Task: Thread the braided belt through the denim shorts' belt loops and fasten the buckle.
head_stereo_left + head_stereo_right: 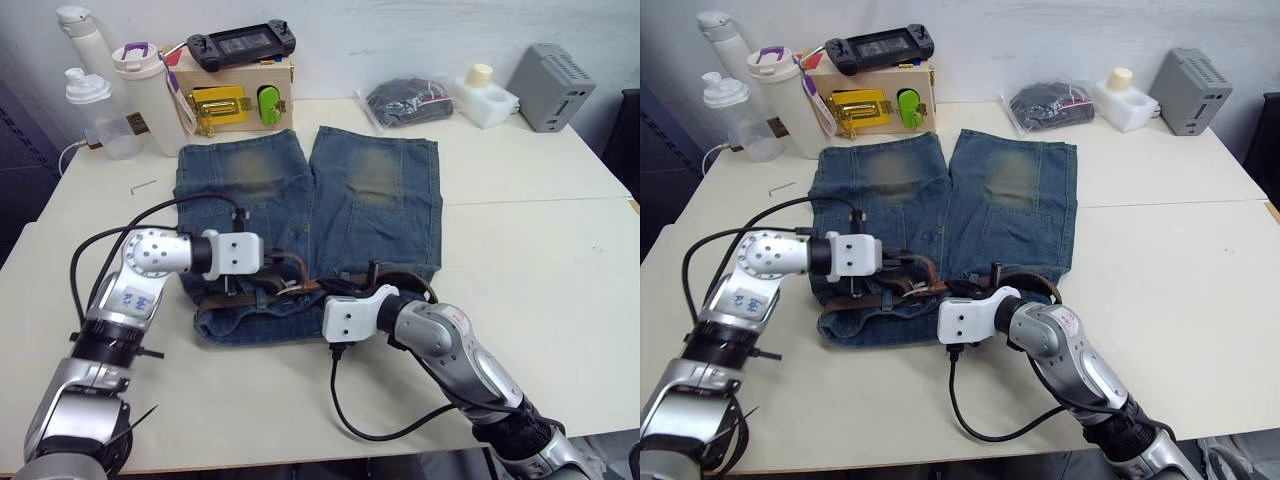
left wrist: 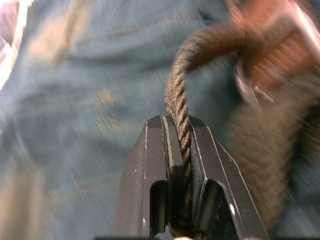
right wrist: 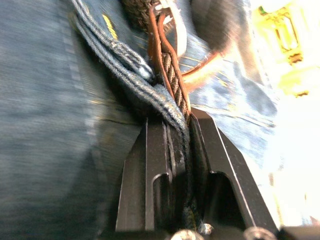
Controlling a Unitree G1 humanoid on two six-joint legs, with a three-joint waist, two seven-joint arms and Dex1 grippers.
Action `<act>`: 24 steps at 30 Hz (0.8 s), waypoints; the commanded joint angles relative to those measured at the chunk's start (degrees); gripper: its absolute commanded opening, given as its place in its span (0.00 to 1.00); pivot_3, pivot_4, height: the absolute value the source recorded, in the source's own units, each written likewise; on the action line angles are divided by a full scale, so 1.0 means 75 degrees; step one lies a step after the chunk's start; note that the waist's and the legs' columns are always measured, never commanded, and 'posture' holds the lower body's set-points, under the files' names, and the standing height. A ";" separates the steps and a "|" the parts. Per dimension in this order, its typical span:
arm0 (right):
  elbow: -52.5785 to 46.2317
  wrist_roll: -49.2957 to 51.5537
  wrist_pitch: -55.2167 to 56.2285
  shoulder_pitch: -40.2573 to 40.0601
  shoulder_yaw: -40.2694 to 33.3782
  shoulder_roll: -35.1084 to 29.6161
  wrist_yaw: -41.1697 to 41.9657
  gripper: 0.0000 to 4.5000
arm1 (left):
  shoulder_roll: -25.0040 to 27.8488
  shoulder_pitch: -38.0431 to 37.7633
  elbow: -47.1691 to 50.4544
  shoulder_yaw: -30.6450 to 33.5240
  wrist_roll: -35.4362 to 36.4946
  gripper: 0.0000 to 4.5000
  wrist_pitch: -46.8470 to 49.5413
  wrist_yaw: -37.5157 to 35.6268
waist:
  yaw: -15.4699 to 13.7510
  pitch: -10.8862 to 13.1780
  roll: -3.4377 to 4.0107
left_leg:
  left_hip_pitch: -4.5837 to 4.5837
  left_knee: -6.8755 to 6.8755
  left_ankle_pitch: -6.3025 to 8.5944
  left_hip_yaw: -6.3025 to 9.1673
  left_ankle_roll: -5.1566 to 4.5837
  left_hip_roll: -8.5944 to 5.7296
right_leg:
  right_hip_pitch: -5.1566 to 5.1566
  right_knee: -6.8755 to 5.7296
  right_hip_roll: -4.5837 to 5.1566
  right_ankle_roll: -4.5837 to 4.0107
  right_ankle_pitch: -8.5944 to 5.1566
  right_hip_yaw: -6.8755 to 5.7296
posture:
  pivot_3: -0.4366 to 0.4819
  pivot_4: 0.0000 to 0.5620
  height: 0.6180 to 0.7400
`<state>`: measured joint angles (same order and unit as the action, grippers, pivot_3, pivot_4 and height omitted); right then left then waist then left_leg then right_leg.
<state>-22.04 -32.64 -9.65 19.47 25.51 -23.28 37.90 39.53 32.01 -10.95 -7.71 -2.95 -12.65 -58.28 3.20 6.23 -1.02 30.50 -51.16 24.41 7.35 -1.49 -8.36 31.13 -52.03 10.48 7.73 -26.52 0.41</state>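
Note:
The denim shorts [image 1: 300,190] lie flat on the table, legs pointing away and waistband toward me. The braided belt [image 1: 222,301] runs along the waistband. My left gripper [image 1: 283,270] is over the left part of the waistband and shut on a raised loop of the braided belt [image 2: 179,85]; the silver buckle [image 2: 246,82] shows blurred beside it. My right gripper [image 1: 337,285] faces it from the right. It is shut on the braided belt [image 3: 171,67] together with a fold of denim waistband [image 3: 142,82]. I cannot pick out single belt loops.
At the table's back stand a wooden box [image 1: 235,100] with a yellow latch, a game console [image 1: 242,42] on top, several bottles [image 1: 95,90], a black bag [image 1: 405,100], a white block [image 1: 483,95] and a grey box [image 1: 553,85]. An allen key [image 1: 143,185] lies left of the shorts.

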 commanded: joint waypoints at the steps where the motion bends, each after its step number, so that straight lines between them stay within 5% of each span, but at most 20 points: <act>1: -0.0332 -0.0101 -0.0017 0.0182 -0.0311 0.0105 -0.0287 0.01 | 0.0152 -0.0522 0.0737 0.0171 0.0148 0.00 0.0309 0.0141 | -0.0016 -0.0002 -0.0003 | 0.0000 -0.0002 0.0000 0.0000 0.0000 0.0000 | -0.0001 0.0001 0.0001 0.0000 0.0000 0.0001 | 0.48 0.27 0.22; 24: -0.0372 -0.0083 0.0366 0.0304 -0.0173 0.0177 -0.0261 0.01 | 0.0322 -0.0424 0.1050 -0.0213 0.0009 0.00 0.0262 0.0011 | 0.0000 -0.0003 -0.0004 | 0.0004 -0.0002 0.0000 0.0005 0.0001 -0.0002 | 0.0003 -0.0006 0.0002 0.0000 0.0000 0.0000 | 0.48 0.27 0.22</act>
<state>-22.13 -33.41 -8.43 20.40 25.00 -22.40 36.96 41.42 28.42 -3.56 -8.16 -2.86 -9.41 -57.10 3.20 6.21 -1.05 30.53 -51.18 24.41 7.38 -1.49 -8.37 31.16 -52.08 10.50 7.72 -26.52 0.41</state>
